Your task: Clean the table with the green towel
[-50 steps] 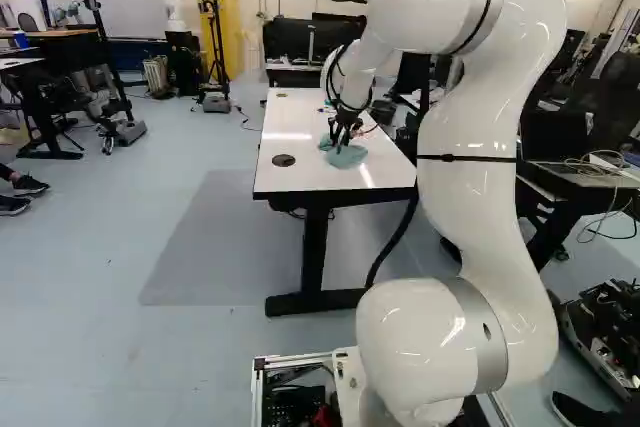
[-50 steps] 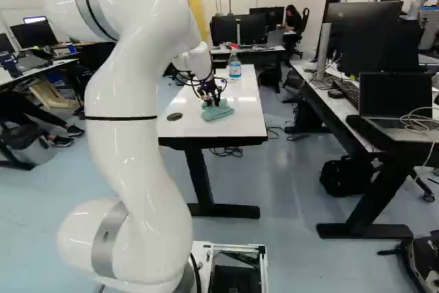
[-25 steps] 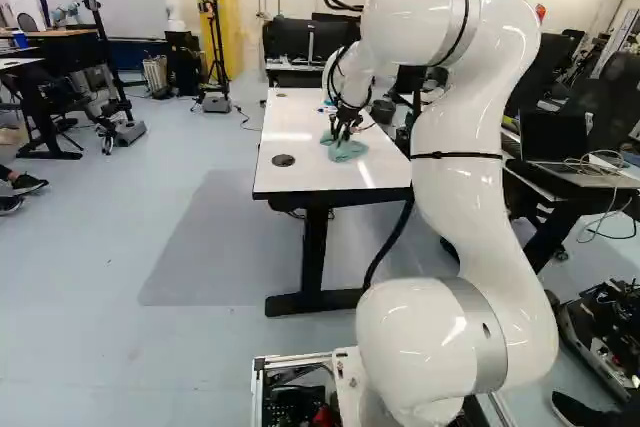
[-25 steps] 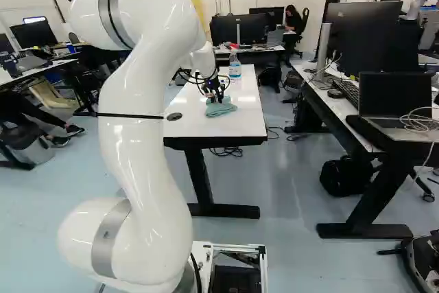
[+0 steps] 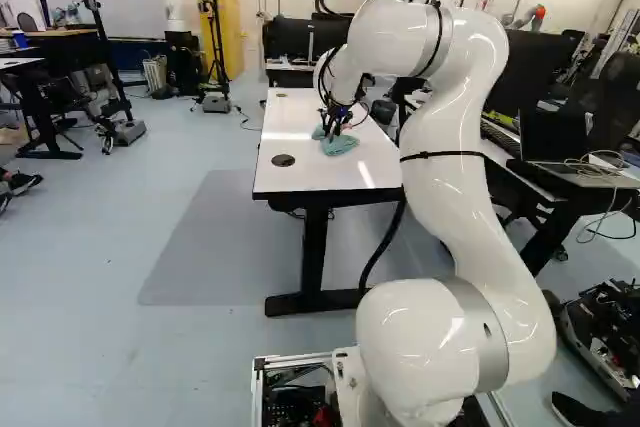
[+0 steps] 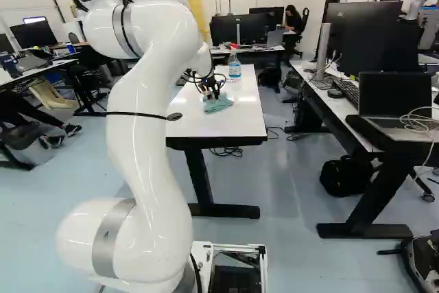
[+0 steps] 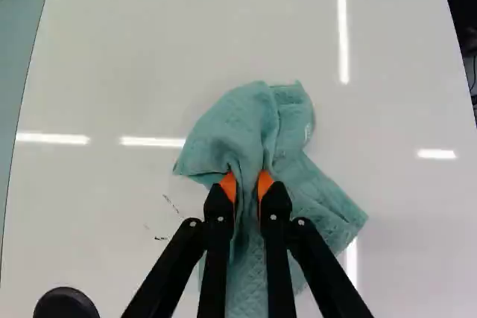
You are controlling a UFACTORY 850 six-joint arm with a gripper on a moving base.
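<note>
Clock key: twelve is straight ahead of my gripper point(image 7: 246, 191), away from the base.
Gripper: clamped on a narrow upright fold of the towel, cloth pinched between both orange pads point(image 7: 265, 182).
Green towel point(image 7: 257, 121): on the white table point(image 5: 320, 177), rumpled; one lobe spreads ahead toward eleven, a looser flap runs out from two to four, more cloth trails at six.
Dark marks point(image 7: 171, 206): small, near nine o'clock, just outside the cloth.
Black grommet point(image 7: 65, 304): about eight, well apart from the towel.
Spray bottle point(image 6: 234, 66): beyond the towel, near one o'clock in the right base view.
Step, my judgement: wiping, part way; the marks want a pass toward nine.
Risk, slip: the pinch is narrow; if a flap drags hard, I could lose the fold.
Risk, missed marks: with the towel bunched, a sideways stroke may skim past them.
Risk, scrape: too low a pass could press the fingertips through the thin cloth onto the tabletop.
Risk, bottle: a long stroke toward one might tip it.
</note>
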